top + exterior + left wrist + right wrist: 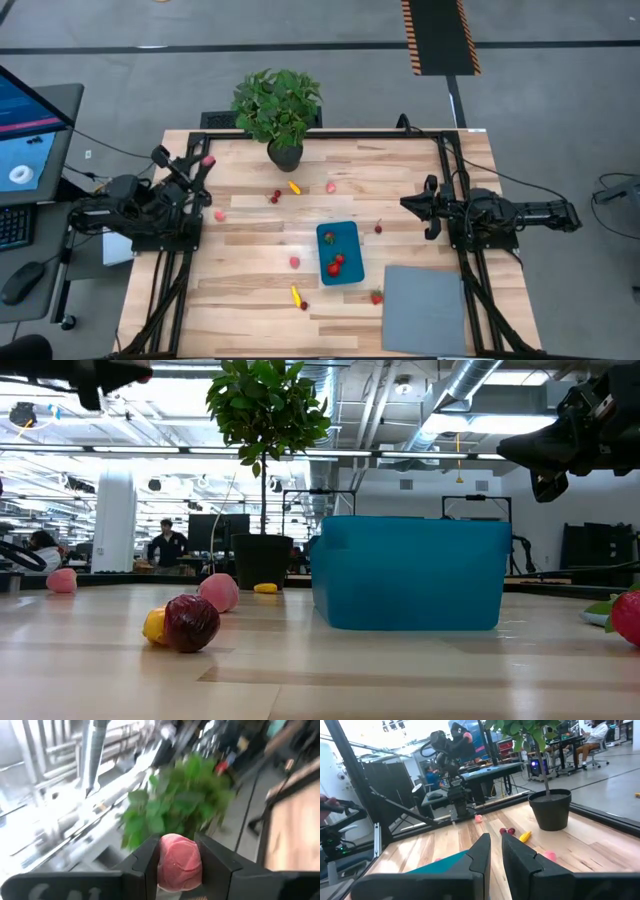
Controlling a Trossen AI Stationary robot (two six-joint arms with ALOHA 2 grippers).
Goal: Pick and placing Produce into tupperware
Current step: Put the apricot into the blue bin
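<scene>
My left gripper (205, 162) is raised over the table's far left corner and is shut on a pink piece of produce (179, 862). The teal-blue tupperware (338, 252) rests flat on the table's middle, with a few red pieces inside. Loose produce lies around it: a yellow piece (294, 186), pink pieces (331, 187) (219, 215) (295, 262) and a red piece (376, 297). My right gripper (496, 850) waits at the table's right edge. Its fingers are almost together, with nothing between them. My left gripper pinches the pink piece by its two sides (162, 865) between its two fingers. The fingers point roughly level toward the potted plant at the far edge. The piece is lifted well clear of the table.
A potted plant (280, 115) stands at the far edge's middle. A flat grey mat (425, 310) lies at the near right corner. A monitor (25, 125) and a keyboard stand left of the table. People sit in the room beyond.
</scene>
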